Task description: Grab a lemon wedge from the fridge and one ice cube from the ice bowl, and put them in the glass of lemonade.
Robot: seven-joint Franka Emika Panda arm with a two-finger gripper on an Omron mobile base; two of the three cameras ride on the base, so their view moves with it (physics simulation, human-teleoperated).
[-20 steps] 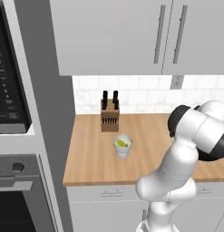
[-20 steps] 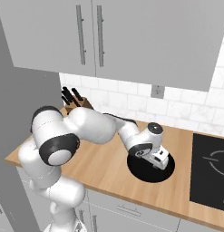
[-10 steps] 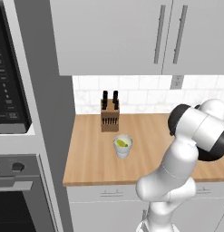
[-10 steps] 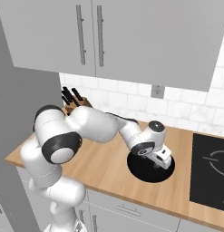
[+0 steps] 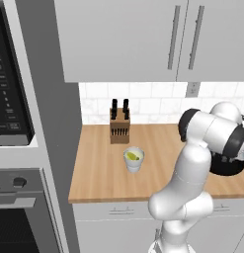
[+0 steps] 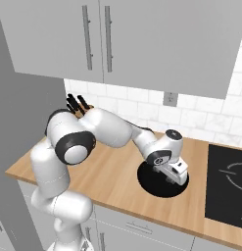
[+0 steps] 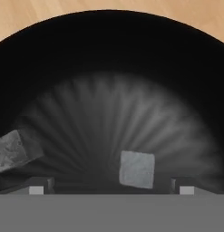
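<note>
From my seat the gripper [image 7: 111, 188] is spread wide, the two dark fingertips [image 7: 37, 186] sitting far apart at the bottom corners of the hand view, and there's nothing pinched between them. It's poking down into the black ice bowl [image 7: 109, 54], which takes up nearly that whole frame. One pale grey ice cube [image 7: 137, 169] sits in the lower middle, between the tips but closer to the one on the right side of the frame, not touching either as far as I can see. A second, darker ice cube [image 7: 14, 150] lies tilted at the left edge, just above the other tip.

In the right base view the hand [image 6: 172, 171] is low over the bowl [image 6: 152, 182], centre-right of the frame, on the wooden counter [image 6: 108, 176], with the black cooktop [image 6: 225, 186] at the right edge.

The glass of lemonade [image 5: 134, 159] stands upright in the middle of the left base view, well apart from the bowl, with a yellow-green lemon wedge [image 5: 133, 156] showing in it. The knife block [image 5: 119, 127] is just behind it against the tiled wall.
</note>
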